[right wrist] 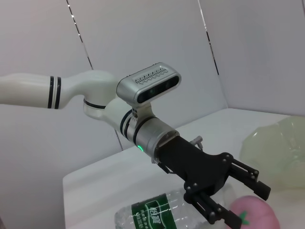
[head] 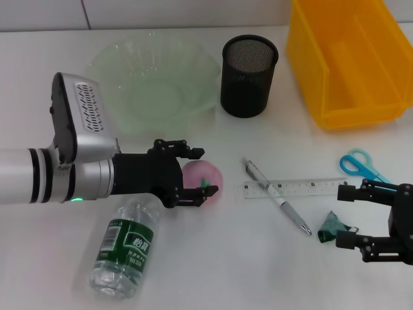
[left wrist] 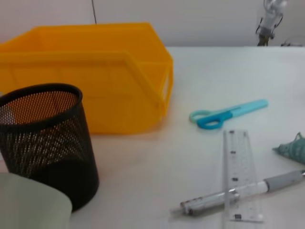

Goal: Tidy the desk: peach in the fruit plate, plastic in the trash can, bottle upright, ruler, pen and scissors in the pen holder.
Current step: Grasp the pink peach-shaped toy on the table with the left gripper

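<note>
A pink peach (head: 210,181) lies mid-table, and my left gripper (head: 206,172) is open with one finger on each side of it, also seen in the right wrist view as the left gripper (right wrist: 245,205) at the peach (right wrist: 255,213). The bottle (head: 126,248) lies on its side under that arm. A pen (head: 277,203) crosses the clear ruler (head: 293,188). Blue scissors (head: 361,165) lie to the right. My right gripper (head: 345,216) is open well above the table near the green plastic (head: 332,226). At the back stand the pale green fruit plate (head: 155,81), black mesh pen holder (head: 248,74) and yellow trash can (head: 348,58).
The left wrist view shows the trash can (left wrist: 86,76), pen holder (left wrist: 45,143), scissors (left wrist: 226,114), ruler (left wrist: 240,174), pen (left wrist: 238,193) and plastic (left wrist: 293,149). The white table ends at a wall behind the containers.
</note>
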{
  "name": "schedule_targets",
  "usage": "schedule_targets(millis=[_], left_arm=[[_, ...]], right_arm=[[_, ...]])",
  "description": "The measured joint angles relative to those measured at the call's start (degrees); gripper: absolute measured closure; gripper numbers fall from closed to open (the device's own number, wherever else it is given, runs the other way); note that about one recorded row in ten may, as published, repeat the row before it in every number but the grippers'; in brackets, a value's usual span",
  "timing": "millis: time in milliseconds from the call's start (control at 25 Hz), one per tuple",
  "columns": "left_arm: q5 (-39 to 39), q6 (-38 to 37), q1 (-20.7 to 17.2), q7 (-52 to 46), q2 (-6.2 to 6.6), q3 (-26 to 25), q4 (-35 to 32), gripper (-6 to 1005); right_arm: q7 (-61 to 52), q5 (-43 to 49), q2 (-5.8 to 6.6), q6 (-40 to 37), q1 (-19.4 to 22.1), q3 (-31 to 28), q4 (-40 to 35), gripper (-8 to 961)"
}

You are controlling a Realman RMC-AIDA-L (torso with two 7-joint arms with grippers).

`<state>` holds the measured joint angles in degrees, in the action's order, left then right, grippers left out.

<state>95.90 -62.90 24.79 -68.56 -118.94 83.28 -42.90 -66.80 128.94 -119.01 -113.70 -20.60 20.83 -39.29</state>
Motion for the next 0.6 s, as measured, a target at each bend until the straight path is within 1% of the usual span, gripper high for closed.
schedule_targets(millis=[120,160,360,480,600], left_arm=[[0.00,0.00,0.00,0.00,0.00,0.00,0.00,253],[0.16,1.01,-0.01,-0.34,0.08,0.82,-0.29,255],[0.25,1.76,0.08,-0.66,0.20,1.22,-1.07,412],[0.25,1.54,-0.11,-1.43,0.20,1.29,-1.91,612],[0.26,-0.22,-0.42,-3.83,0.30,1.05,-3.67,717]], right_arm=[[-0.05,0.00,0.01,0.04,0.02,0.00,0.00,121],[-0.11,0.00,0.01,0.18,0.03,0.00,0.00,121],[-0.57,0.41,0.01,1.33,0.00,0.00,0.00,121],[-0.58,0.61,0.01,1.45,-0.01,0.00,0.00,121],[-0.60,0.64,0.02,1.51,0.05,0.00,0.00,121]])
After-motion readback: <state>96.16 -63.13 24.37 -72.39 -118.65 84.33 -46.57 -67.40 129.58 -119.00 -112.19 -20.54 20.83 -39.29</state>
